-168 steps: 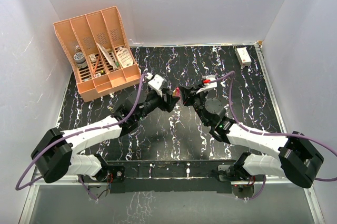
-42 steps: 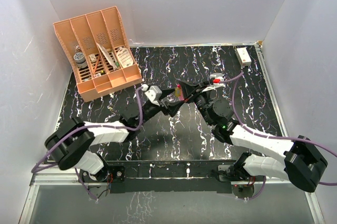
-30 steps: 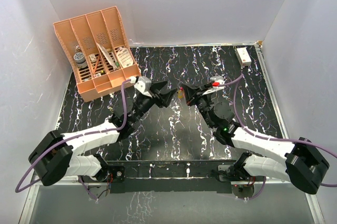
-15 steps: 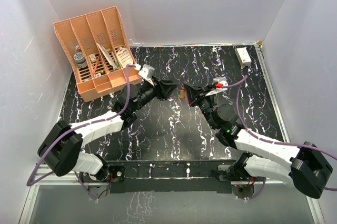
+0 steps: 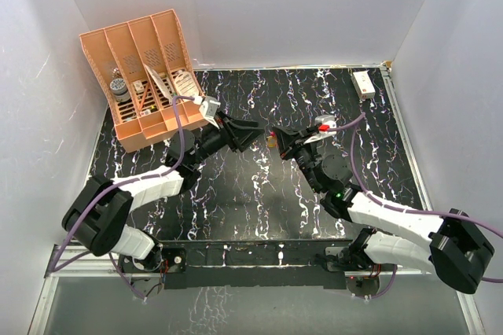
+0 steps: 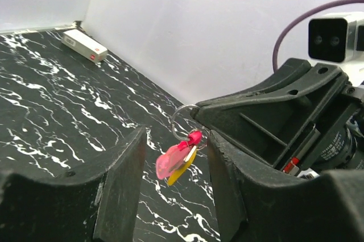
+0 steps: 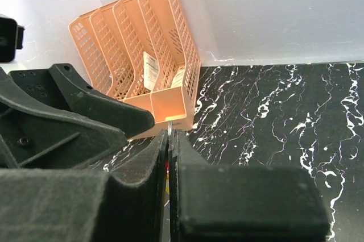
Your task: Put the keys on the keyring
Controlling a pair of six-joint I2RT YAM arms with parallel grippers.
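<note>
My right gripper (image 5: pixel 275 140) is shut on the thin metal ring (image 6: pixel 183 118) of the keyring and holds it above the table. The ring's edge pokes out above the closed fingers in the right wrist view (image 7: pixel 170 126). A pinkish-red fob (image 6: pixel 172 160) and a small yellow key (image 6: pixel 183 170) hang together under the ring. My left gripper (image 5: pixel 255 132) is open and empty. It points at the right gripper from the left. In the left wrist view the fob and key hang in the gap between its fingers (image 6: pixel 122 179), touching neither.
An orange file organizer (image 5: pixel 145 75) holding small items stands at the back left; it also shows in the right wrist view (image 7: pixel 153 43). A small white box (image 5: pixel 362 83) lies at the back right. White walls enclose the black marbled table (image 5: pixel 259 201).
My left gripper has drawn back a little from the right gripper, and its wrist has swung toward the organizer. The right gripper keeps hold of the ring and has barely moved.
</note>
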